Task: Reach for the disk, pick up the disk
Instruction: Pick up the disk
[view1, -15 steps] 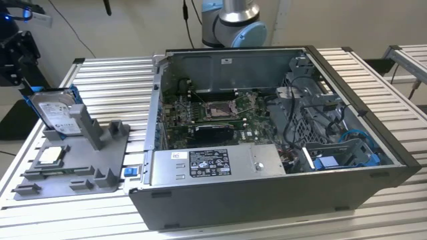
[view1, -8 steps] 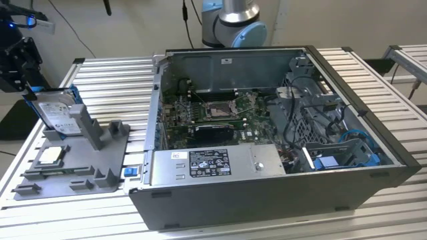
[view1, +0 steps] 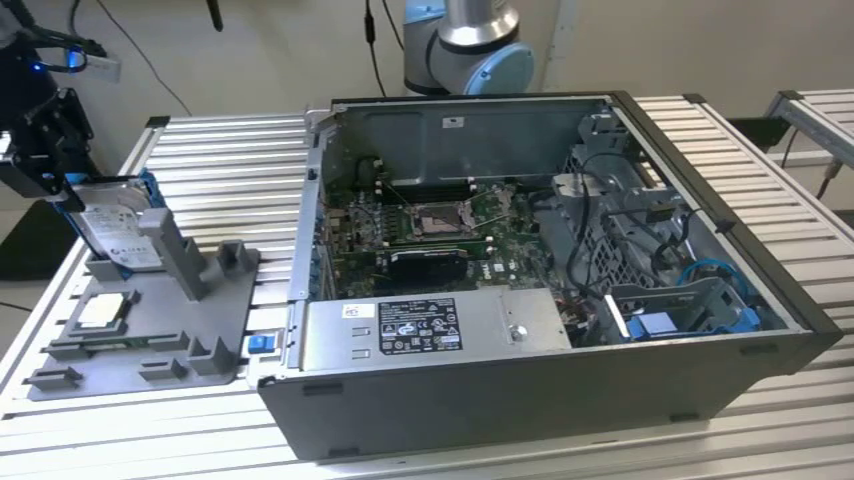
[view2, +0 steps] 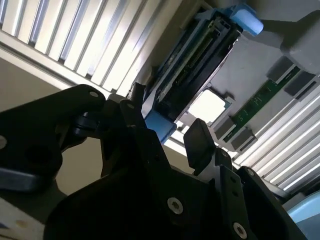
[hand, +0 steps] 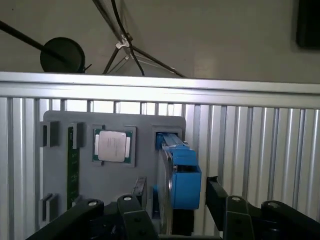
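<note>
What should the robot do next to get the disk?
Probably close the end effector. Its open fingers sit on either side of the disk, which stands on edge in the grey holder, so squeezing should grab it.

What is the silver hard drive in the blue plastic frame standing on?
The silver hard drive stands upright in a slot of the grey plastic holder tray on the ribbed metal table. A grey post covers its lower edge, so the seat itself is hidden.
</note>
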